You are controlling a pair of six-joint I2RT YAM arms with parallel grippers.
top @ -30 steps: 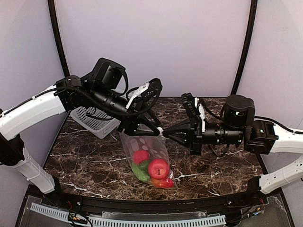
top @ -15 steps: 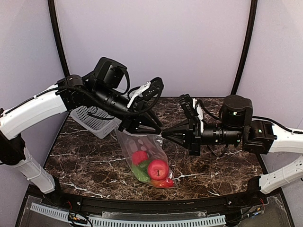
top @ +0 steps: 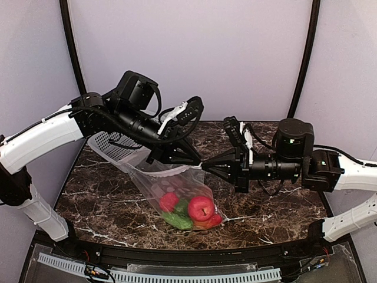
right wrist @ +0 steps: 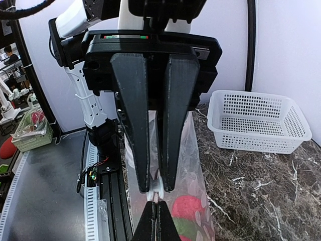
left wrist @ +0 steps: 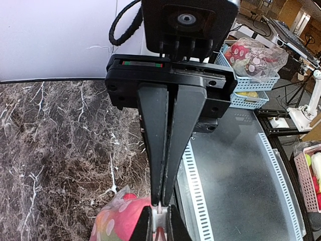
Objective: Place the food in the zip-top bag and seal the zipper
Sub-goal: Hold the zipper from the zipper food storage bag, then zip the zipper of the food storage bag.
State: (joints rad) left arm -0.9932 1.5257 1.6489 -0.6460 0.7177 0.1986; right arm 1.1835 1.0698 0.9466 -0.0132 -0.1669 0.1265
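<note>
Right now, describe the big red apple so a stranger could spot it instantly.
At the front middle of the marble table, a dotted clear bag is held up by its top edge. In its bottom, the apple is the biggest, roundest red piece, with a dark stem dimple, right of the green piece.

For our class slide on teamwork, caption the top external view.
Left fingers and right fingers pinch the zip-top bag's top edge, toy food inside, over the marble table.

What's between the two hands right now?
Only the top edge of the zip-top bag; in both wrist views left hand and right hand pinch it, tips nearly touching.
</note>
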